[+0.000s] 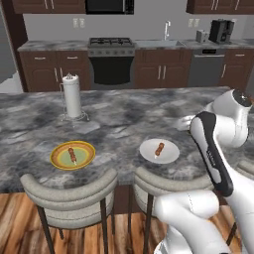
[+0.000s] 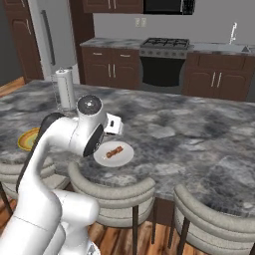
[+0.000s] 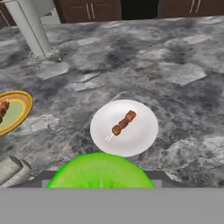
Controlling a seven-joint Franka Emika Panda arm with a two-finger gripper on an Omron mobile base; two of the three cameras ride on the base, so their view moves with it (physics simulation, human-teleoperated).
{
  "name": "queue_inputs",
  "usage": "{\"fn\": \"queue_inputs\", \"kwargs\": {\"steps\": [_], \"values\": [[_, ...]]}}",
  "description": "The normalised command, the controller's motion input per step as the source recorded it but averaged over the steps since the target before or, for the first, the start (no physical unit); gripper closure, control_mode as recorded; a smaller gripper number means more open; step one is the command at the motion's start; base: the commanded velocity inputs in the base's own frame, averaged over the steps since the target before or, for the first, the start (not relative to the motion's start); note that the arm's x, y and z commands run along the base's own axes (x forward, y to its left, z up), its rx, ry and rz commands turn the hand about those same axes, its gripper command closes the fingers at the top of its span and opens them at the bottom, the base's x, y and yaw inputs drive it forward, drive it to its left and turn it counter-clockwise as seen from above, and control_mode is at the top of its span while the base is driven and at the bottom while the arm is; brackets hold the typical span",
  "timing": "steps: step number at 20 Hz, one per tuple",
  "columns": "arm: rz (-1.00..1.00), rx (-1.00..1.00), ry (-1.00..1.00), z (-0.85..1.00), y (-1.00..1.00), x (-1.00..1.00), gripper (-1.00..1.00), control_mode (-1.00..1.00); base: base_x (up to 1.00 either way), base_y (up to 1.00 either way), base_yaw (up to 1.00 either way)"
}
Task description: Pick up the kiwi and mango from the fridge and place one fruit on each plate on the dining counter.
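My gripper (image 2: 115, 128) hangs above the dining counter (image 1: 124, 114), just short of the white plate (image 1: 149, 149). In the hand view a bright green kiwi (image 3: 99, 173) sits right at the bottom between the jaws, held and covering the fingertips. The white plate (image 3: 142, 133) lies directly ahead of it and carries a brown skewer (image 3: 123, 123). To its left lies the yellow plate (image 1: 57, 155), which also carries a skewer (image 1: 72, 155). The light-grey fridge (image 2: 47, 35) stands shut at the far left. The mango is out of view.
A paper towel holder (image 1: 72, 96) stands on the counter behind the yellow plate. Padded stools (image 1: 69, 196) line the near edge of the counter. A stove (image 1: 111, 59) and dark cabinets run along the back wall.
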Motion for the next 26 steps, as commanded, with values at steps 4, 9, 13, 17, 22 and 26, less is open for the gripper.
{"fn": "queue_inputs", "kwargs": {"steps": [4,9,13,17,22,26], "values": [[0.07,-0.01,0.30,-0.75,-0.03,0.93,1.00,-1.00,0.00,0.00,0.00],[0.02,-0.09,0.16,-0.59,-0.02,0.44,1.00,-1.00,0.00,0.00,0.00],[0.00,-0.09,0.10,-0.42,0.00,0.35,1.00,-1.00,0.00,0.00,0.00],[0.00,-0.07,0.08,-0.46,0.00,0.30,1.00,-1.00,0.00,0.00,0.00],[0.00,-0.03,0.05,-0.50,0.00,0.12,1.00,-1.00,0.00,0.00,0.00],[-0.02,-0.01,0.00,-0.44,0.00,0.04,1.00,-1.00,0.00,0.00,0.00]]}}
